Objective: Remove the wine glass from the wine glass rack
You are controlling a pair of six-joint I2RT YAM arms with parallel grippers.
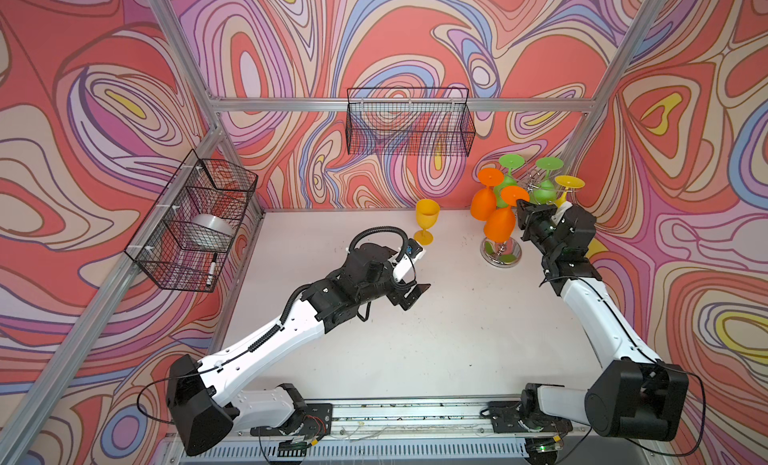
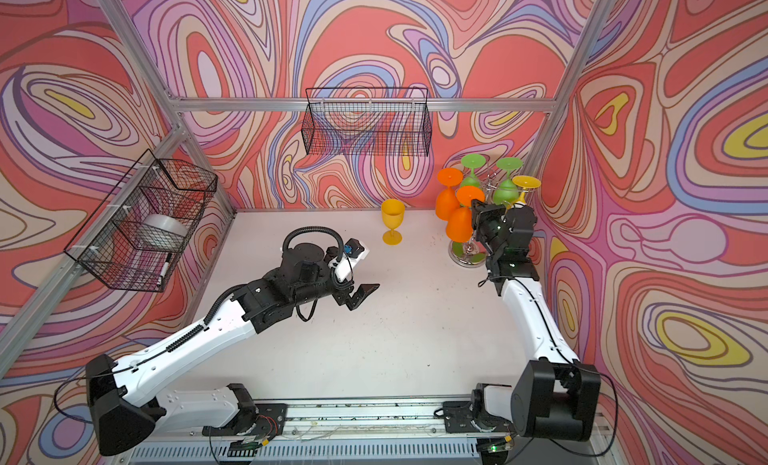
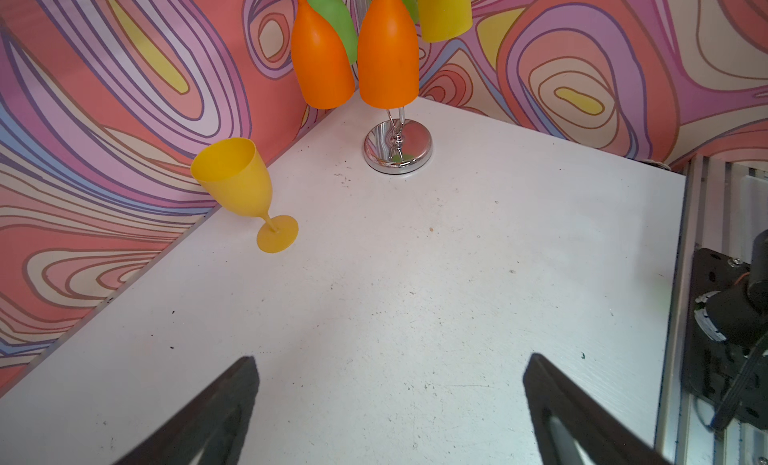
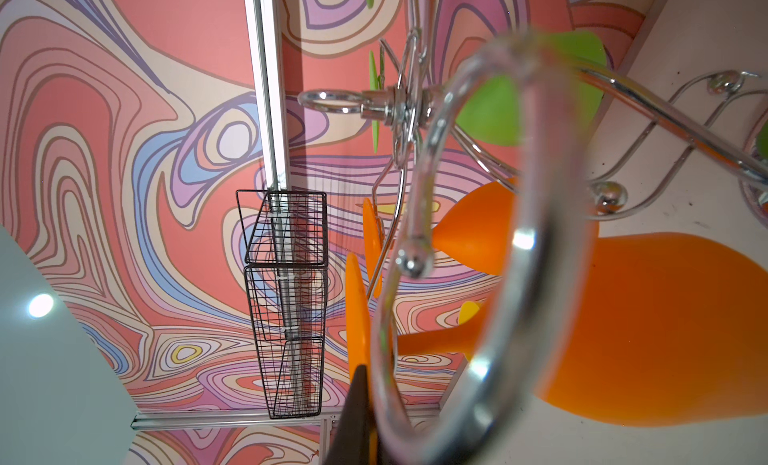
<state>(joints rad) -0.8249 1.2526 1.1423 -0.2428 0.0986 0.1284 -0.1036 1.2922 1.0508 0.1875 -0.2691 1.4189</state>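
Grasp step: right jaws together, apparently pinching the foot of the front orange wine glass (image 1: 500, 228), hung inverted on the wine glass rack (image 1: 513, 255) at the far right corner of the counter (image 1: 457, 338). Left jaws apart. Next: slide the foot outward off the wire arm

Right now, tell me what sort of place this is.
Probably a robot test cell, not a home: aluminium frame lined with swirl-patterned walls, two arms mounted on a rail beside a white table.
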